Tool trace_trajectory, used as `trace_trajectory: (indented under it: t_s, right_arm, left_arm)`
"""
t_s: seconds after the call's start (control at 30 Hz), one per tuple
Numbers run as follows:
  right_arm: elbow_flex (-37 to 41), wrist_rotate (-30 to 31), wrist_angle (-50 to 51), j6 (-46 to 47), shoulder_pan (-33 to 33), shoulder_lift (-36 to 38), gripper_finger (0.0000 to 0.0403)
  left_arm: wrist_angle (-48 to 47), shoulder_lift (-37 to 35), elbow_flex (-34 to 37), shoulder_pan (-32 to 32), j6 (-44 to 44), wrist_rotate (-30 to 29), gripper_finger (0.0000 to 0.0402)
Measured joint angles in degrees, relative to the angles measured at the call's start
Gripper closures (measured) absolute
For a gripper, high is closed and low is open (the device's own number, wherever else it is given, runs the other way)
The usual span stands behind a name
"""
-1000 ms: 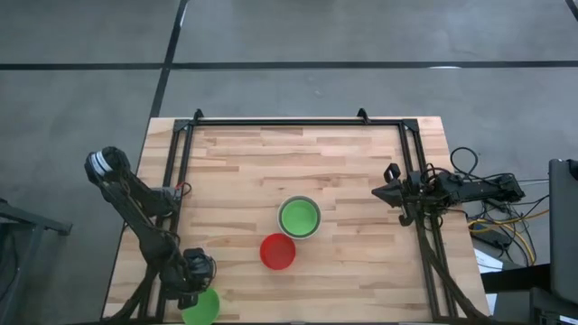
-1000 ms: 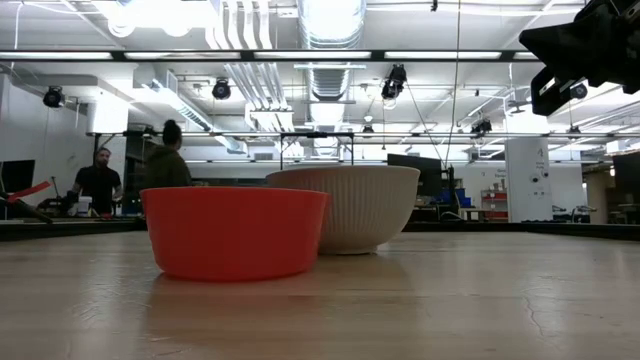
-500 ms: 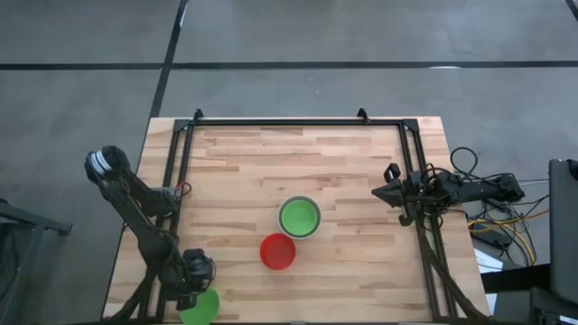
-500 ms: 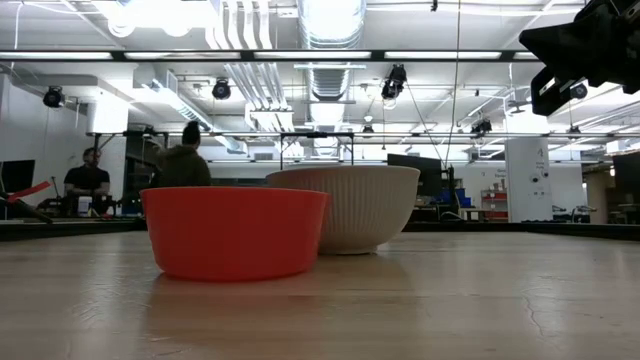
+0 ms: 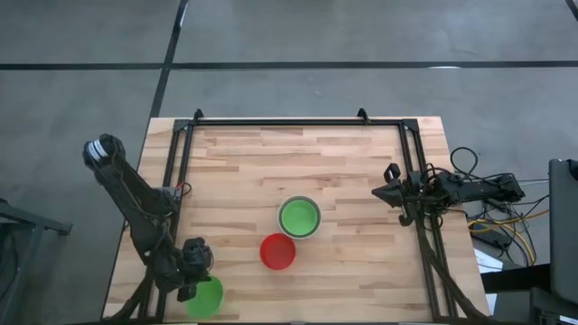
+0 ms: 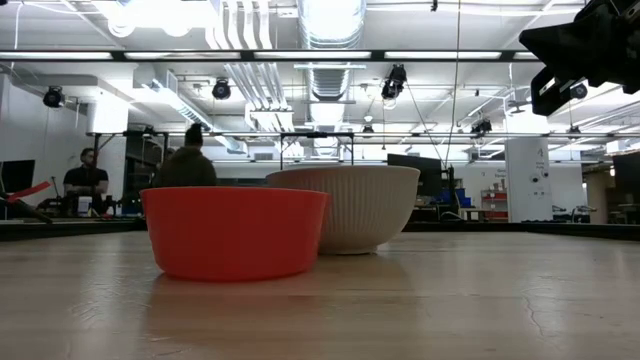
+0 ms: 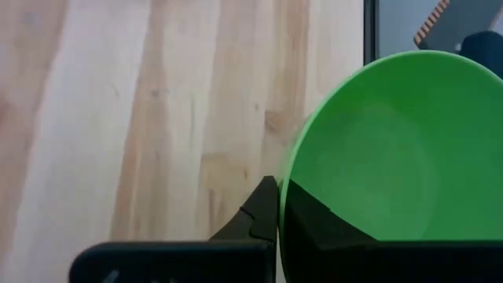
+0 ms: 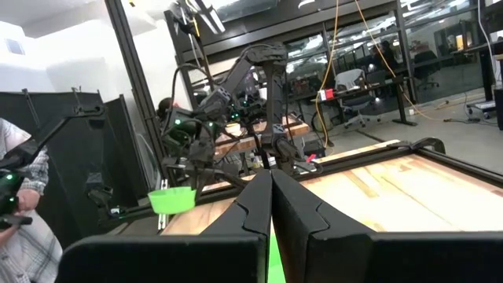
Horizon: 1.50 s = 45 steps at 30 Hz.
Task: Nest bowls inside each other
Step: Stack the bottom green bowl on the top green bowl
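A bright green bowl hangs near the table's near left corner, with my left gripper shut on its rim. The right wrist view shows this green bowl above the tabletop. At mid-table a pale grey-white bowl stands on its base with a second green bowl nested inside it. A red bowl stands just near-left of it; whether the two touch, I cannot tell. My right gripper waits shut at the table's right side, held above it. My left gripper pinches the green bowl's rim on the bowl's far left side, one finger inside the bowl and one finger outside. The fingers slant down from the far left. The bowl is lifted clear of the table, mouth up and roughly level.
Black frame rails run along the table's left, far and right edges. Cables lie beyond the right edge. People stand in the room behind the table, and a person's sleeve shows beyond the left side.
My left gripper has risen and drawn a little away from the near edge. The green bowl has come with it, from lying at the table's near edge to hanging clear of the wood. The other bowls and my right arm have kept still.
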<state>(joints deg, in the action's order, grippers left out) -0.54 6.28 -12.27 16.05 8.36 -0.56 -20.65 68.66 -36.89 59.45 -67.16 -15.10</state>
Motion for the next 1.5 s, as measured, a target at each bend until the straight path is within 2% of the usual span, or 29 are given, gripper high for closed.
trace_trajectory:
  t_s: [0.53, 0.9, 1.2, 1.5]
  right_arm:
    - [0.0, 0.0, 0.0, 0.0, 0.0, 0.0, 0.0394]
    - [0.0, 0.0, 0.0, 0.0, 0.0, 0.0, 0.0394]
    - [0.0, 0.0, 0.0, 0.0, 0.0, 0.0, 0.0394]
    - [0.0, 0.0, 0.0, 0.0, 0.0, 0.0, 0.0394]
  left_arm:
    - [-0.8, -6.4, -0.9, -12.1, 14.9, 0.4, 0.0397]
    - [-5.2, -6.8, -6.3, -23.2, 26.4, 5.1, 0.0398]
    - [-5.5, -6.6, -7.8, -34.1, 28.2, 11.5, 0.0397]
    - [-5.3, -4.6, -10.1, -40.1, 28.8, 12.8, 0.0396]
